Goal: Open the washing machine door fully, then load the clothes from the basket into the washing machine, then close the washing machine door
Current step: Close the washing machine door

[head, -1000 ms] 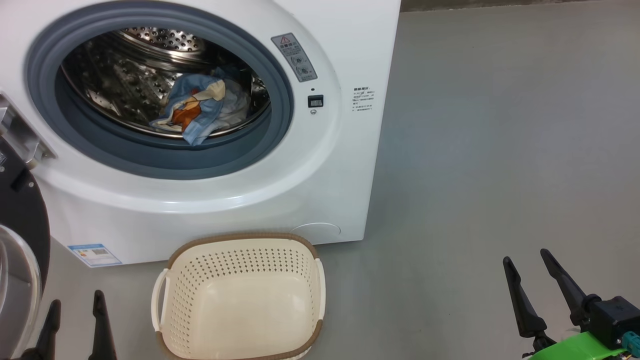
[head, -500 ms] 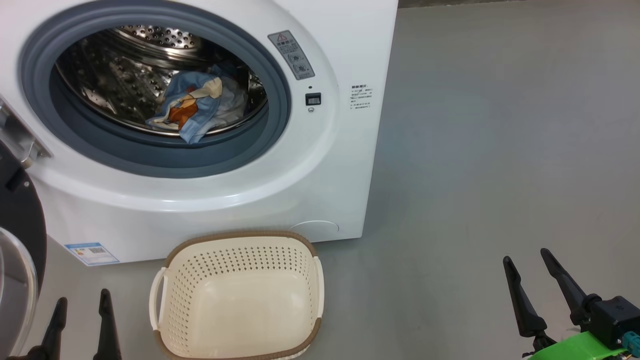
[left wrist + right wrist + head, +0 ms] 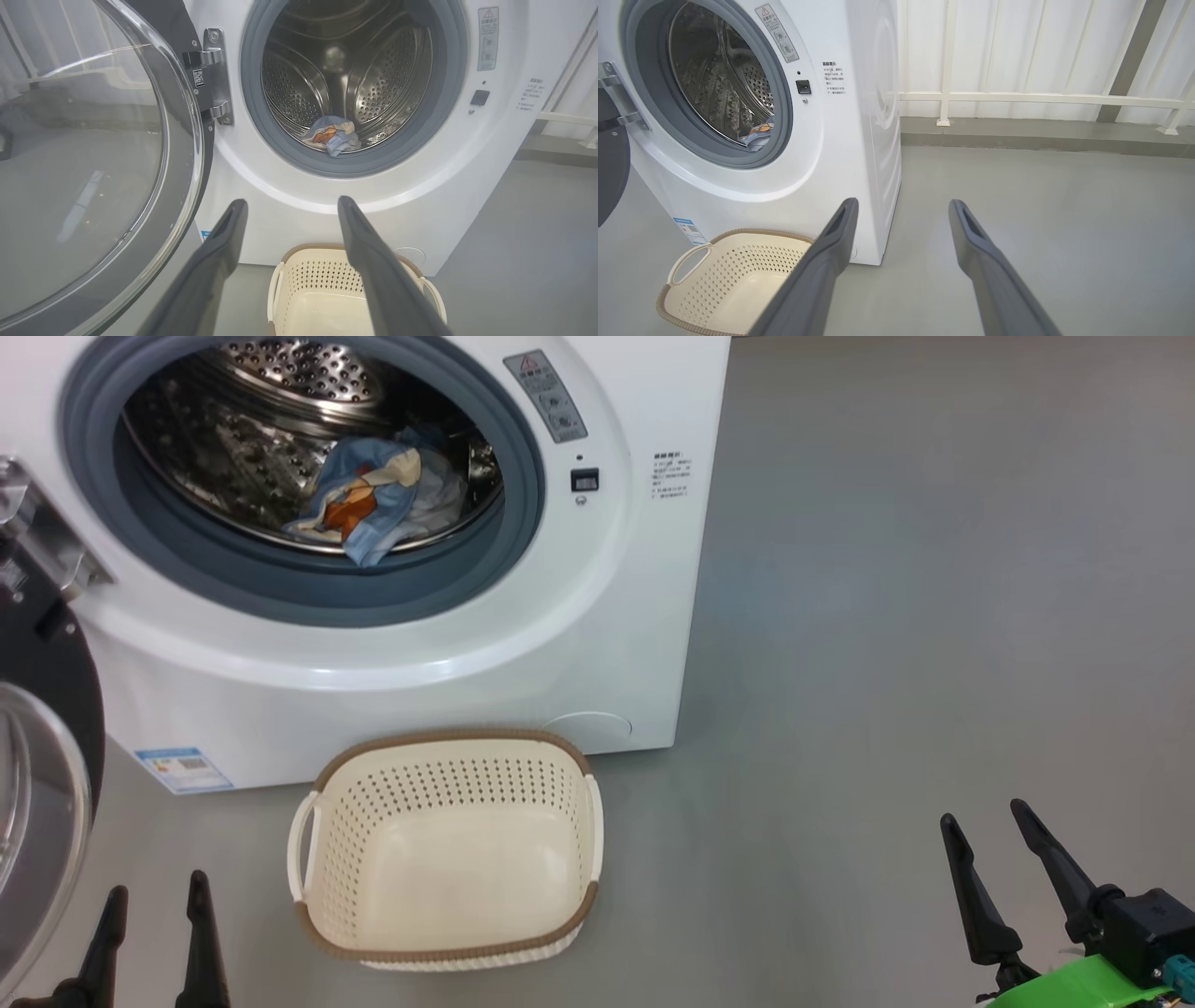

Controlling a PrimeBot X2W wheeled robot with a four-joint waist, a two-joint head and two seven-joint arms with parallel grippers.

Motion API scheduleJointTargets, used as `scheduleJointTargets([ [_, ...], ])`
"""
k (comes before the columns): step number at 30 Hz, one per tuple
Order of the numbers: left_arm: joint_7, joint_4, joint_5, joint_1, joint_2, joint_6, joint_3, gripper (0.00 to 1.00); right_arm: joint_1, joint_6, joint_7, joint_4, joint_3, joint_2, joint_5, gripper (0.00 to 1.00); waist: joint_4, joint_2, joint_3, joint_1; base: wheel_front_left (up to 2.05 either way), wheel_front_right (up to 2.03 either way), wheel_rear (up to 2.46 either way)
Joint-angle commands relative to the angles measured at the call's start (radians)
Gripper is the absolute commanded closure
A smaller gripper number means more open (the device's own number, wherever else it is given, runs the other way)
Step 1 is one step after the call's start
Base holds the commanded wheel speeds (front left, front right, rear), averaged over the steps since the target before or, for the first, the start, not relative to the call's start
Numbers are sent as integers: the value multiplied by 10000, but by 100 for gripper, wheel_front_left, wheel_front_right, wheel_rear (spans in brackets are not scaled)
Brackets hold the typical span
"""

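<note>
The white washing machine point(image 3: 523, 644) point(image 3: 289, 214) point(image 3: 831, 154) stands with its door point(image 3: 42, 784) point(image 3: 93, 163) swung wide open to the left. Light-blue clothes point(image 3: 378, 504) point(image 3: 332, 136) point(image 3: 756, 135) with an orange print lie at the front of the steel drum. On the floor before the machine sits the cream basket point(image 3: 448, 849) point(image 3: 317, 289) point(image 3: 728, 280), with nothing inside it. My left gripper point(image 3: 154, 891) point(image 3: 290, 203) is open at the lower left, near the door and left of the basket. My right gripper point(image 3: 985, 812) point(image 3: 901, 203) is open at the lower right, well away from the basket, holding nothing.
Grey floor point(image 3: 934, 616) spreads to the right of the machine. A white railing and panelled wall point(image 3: 1041, 93) stand behind, beyond a low kerb. The open door's hinge point(image 3: 215, 77) juts out at the machine's left side.
The head camera has shifted, so machine and basket sit higher in the view. Both grippers stay open and low. The clothes in the drum have not moved.
</note>
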State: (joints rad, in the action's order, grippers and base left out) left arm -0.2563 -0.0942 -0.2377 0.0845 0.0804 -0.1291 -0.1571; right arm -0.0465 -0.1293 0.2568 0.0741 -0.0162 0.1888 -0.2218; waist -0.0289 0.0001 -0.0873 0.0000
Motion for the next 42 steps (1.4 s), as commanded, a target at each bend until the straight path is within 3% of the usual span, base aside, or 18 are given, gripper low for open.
scheduleJointTargets([
  [1, -55, 313, -35, -178, 218, -16, -289, 0, 33, -14, 49, -259, 144, 131, 72, 0, 26, -1, 1, 0, -113, 113, 0],
  [24, -55, 305, -149, -294, 175, -16, -62, 0, 122, -14, 49, -330, 256, 161, 113, 0, 461, -1, -50, 0, -18, 18, 0],
  [31, -55, 252, -280, -272, 45, -16, -153, 0, 234, -14, 49, -340, 493, 244, 106, 0, 1175, -1, -91, 0, 0, 0, 0],
  [42, -55, 254, -251, -238, -191, -16, -384, 0, 724, -14, 49, -217, 1210, 538, 81, 0, 2990, -1, -163, 0, 0, 0, 0],
])
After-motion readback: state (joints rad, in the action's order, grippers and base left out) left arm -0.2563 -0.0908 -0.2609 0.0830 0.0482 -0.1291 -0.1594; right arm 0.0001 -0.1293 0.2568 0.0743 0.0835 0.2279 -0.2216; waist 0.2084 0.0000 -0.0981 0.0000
